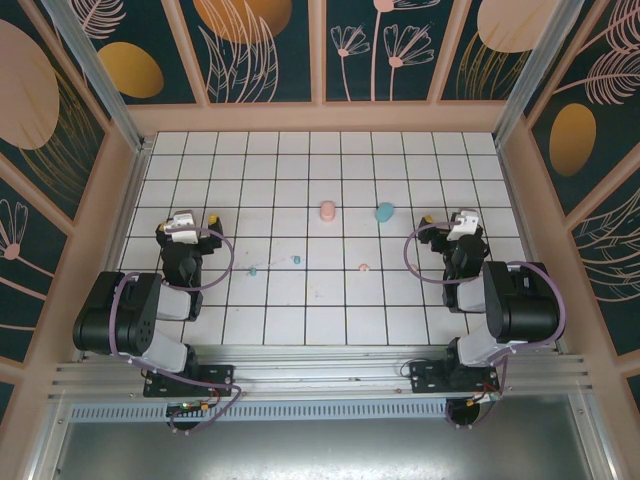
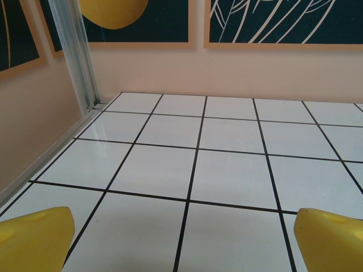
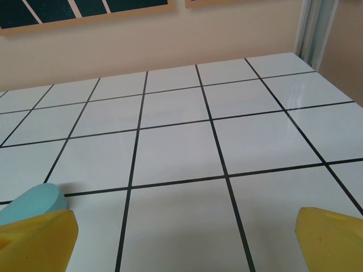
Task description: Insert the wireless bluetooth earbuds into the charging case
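I see my left arm [image 1: 130, 318] and right arm [image 1: 518, 300] folded, elbows back; left gripper [image 1: 195, 220] points forward, yellow fingers [image 2: 34, 233] spread wide; right gripper [image 1: 447, 222] likewise, gripping nothing.

My overhead view: left case [image 1: 327, 209] and right case [image 1: 385, 211] side by side at centre frame, with left earbud [image 1: 253, 270], middle earbud [image 1: 296, 260], right earbud [image 1: 364, 268] strung below.

A teal earbud [image 1: 253, 270], a second teal earbud [image 1: 297, 260] and a pink earbud [image 1: 364, 268] lie loose and apart, nearer the arms than the pink case [image 1: 327, 209] and teal case [image 1: 385, 211].
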{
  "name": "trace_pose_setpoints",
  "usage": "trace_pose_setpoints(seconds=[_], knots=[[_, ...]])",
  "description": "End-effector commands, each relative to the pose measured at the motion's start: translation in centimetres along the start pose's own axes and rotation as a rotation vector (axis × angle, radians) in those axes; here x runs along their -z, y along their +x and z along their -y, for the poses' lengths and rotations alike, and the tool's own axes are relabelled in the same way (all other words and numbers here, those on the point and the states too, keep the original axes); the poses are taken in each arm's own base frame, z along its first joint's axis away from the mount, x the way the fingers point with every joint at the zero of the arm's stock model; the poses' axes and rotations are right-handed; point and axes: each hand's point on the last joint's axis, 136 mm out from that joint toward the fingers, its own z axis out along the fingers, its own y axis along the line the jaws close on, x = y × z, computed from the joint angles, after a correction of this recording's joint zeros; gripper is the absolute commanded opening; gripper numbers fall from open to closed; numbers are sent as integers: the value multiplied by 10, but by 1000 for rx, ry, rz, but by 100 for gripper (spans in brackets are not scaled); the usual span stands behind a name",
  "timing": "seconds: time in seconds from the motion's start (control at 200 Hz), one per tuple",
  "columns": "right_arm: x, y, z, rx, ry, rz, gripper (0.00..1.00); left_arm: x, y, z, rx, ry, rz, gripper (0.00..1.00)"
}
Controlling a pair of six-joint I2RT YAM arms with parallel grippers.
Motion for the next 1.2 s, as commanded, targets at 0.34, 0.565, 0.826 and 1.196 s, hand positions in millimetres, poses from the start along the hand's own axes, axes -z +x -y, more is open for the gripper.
trace_pose_setpoints(seconds=[0.34, 0.565, 0.826, 1.196], knots=[[-44, -34, -32, -129, -15, -307, 91, -39, -57, 19, 83, 56, -122, 94], [-72, -16, -125, -70, 29, -493, 88, -65, -52, 64, 255, 199, -318, 85], [-90, 36, -275, -67, -59, -735, 88, -45, -27, 100, 262, 278, -421, 86], [-97, 64, -303, -68, -36, -864, 82, -17, -4, 102, 280, 314, -462, 89]])
